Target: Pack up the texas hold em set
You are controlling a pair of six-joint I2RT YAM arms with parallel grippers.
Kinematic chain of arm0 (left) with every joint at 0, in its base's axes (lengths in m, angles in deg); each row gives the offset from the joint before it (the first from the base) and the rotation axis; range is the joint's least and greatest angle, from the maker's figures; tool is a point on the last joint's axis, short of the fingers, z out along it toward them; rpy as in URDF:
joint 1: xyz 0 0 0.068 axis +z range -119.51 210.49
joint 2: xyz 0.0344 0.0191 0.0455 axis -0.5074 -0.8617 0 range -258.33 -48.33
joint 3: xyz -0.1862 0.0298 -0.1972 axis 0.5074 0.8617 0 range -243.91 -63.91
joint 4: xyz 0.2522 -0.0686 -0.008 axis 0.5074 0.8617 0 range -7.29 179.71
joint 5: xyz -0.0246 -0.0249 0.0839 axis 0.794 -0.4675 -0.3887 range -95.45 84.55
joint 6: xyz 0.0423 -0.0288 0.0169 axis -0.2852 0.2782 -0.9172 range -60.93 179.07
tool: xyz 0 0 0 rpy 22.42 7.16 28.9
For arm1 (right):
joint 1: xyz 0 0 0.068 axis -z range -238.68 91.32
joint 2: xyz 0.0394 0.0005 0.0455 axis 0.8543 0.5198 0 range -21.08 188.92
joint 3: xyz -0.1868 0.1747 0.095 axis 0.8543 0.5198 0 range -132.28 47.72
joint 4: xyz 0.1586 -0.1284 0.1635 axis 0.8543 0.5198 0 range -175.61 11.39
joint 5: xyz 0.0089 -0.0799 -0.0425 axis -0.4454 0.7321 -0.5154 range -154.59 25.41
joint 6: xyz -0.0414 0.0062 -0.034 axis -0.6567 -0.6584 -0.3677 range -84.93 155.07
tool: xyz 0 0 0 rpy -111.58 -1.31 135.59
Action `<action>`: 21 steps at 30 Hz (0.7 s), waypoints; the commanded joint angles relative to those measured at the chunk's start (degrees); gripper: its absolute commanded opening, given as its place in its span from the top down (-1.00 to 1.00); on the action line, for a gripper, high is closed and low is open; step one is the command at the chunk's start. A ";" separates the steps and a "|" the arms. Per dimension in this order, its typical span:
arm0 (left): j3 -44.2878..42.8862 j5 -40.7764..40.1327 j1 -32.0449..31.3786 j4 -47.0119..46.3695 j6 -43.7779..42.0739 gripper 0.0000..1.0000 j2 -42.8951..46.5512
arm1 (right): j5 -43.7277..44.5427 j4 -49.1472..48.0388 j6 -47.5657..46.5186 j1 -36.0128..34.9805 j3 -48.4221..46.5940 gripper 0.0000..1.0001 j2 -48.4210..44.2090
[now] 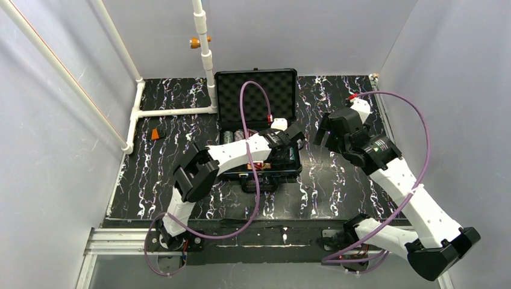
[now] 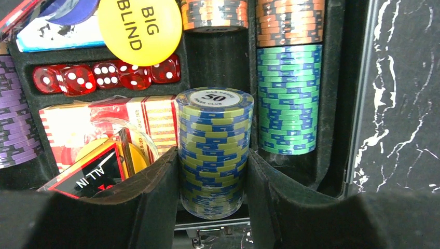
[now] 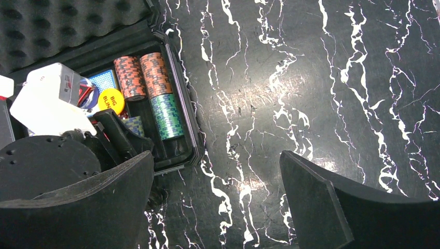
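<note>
Only the left wrist view shows the left tool [image 2: 214, 179] clenched on a chip stack [image 2: 214, 140] inside the case [image 1: 283, 90]; from above, the arm hides the grip. The stack's long axis runs straight ahead of the tool, its "50" face at the far end, parallel to the green row [image 2: 288, 98] just to the right. The right tool [image 3: 217, 166] hangs spread wide over the counter [image 3: 311, 78], with the case to its left.

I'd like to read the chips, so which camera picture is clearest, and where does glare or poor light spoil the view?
Left wrist: sharp and bright, the 50 chip stack and dice readable. Right wrist: a pale sheen glares off the glossy table. Top external: even light, but the case is too small for detail.
</note>
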 commanded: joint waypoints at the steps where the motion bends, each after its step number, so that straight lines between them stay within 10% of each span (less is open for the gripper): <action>1: -2.83 -4.03 -0.28 1.58 2.62 1.00 0.31 | 1.56 -1.04 -0.40 0.30 0.32 -0.97 -1.45; 10: -2.61 -5.41 -0.25 1.05 5.10 0.94 -1.06 | 1.03 -1.24 -1.10 0.33 1.18 -0.97 -1.94; 21: -2.21 -5.54 -0.29 0.26 4.12 0.26 -0.53 | 0.50 -1.50 -1.28 0.30 1.43 -0.97 -1.99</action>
